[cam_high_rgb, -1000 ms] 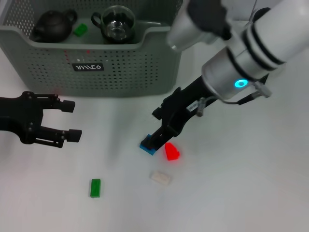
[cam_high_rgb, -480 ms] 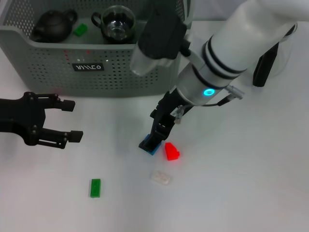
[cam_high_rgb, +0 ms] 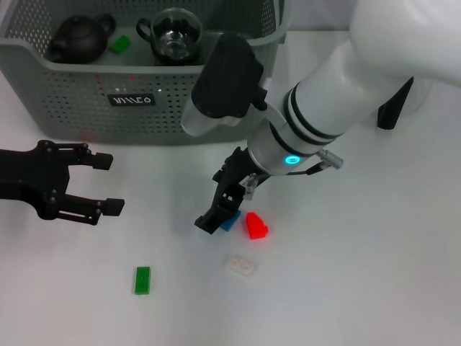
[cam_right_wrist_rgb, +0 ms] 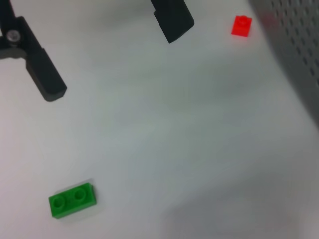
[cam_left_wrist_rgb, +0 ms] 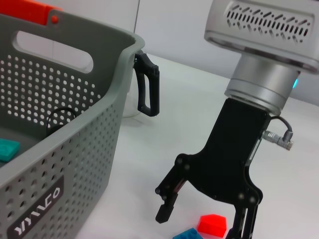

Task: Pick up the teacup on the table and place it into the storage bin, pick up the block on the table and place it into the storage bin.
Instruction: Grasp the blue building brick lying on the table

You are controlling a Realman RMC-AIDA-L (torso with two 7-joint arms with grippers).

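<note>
Block-picking is the step under way, by my reading: the glass teacup [cam_high_rgb: 173,32] is already sitting inside the storage bin [cam_high_rgb: 137,101], next to a dark teapot [cam_high_rgb: 78,40] and a small green brick [cam_high_rgb: 120,45], so only loose bricks are waiting on the table [cam_high_rgb: 374,274]. The right gripper [cam_high_rgb: 220,213] is reaching down at the white surface with its fingers spread apart, holding nothing; the left wrist view is showing the two black fingers [cam_left_wrist_rgb: 167,211] parted with daylight between them. A blue block [cam_high_rgb: 230,220] is lying right at its fingertips, partly hidden behind them, and I cannot tell whether a finger is touching it. A red block [cam_high_rgb: 256,225] is sitting just beside that gripper on its outer side, a pale whitish block [cam_high_rgb: 239,265] is lying a little nearer the robot, and a green block [cam_high_rgb: 142,280] is resting well apart, out toward the left arm. The left gripper [cam_high_rgb: 104,184] is hovering off to the side, in front of the bin, fingers wide apart and empty, looking idle. The bin is standing beyond the working gripper, farther from the robot. The next move, I would judge, is calling for the fingers to straddle the blue block squarely and close on it without nudging the red neighbour, then lift it over the bin's dipped front rim.
</note>
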